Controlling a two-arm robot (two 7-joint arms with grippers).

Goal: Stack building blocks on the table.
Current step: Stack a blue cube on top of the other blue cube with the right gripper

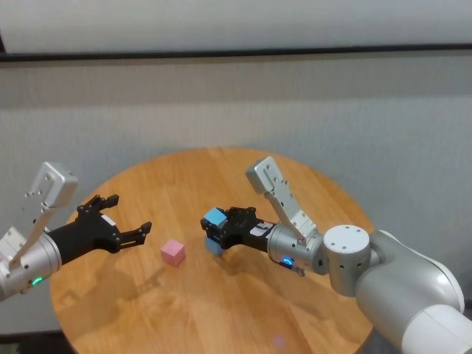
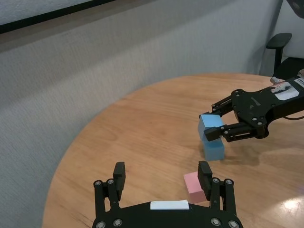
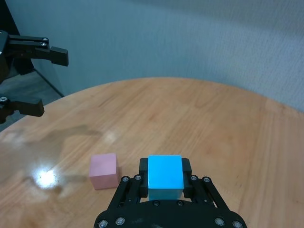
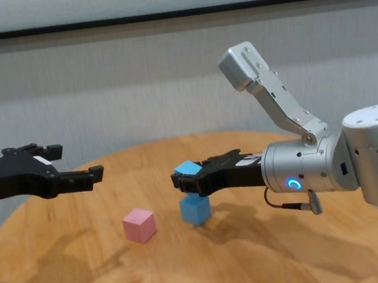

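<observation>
Right gripper: clenched on upper light blue block, fingers on its two sides; reaching in from the right over mid-table.
Upper light blue block: held just above lower light blue block; slightly tilted and offset in chest view; whether the two touch, cannot tell.
Lower light blue block: resting on table, near the centre, directly under the held one.
Pink block: flat on table, alone, left of the blue pair, near but apart.
Left gripper: released, jaws spread wide, nothing between them; hovering above table's left side, pointed toward pink block, clear of it.
Table: round, light wood-grain planks.
</observation>
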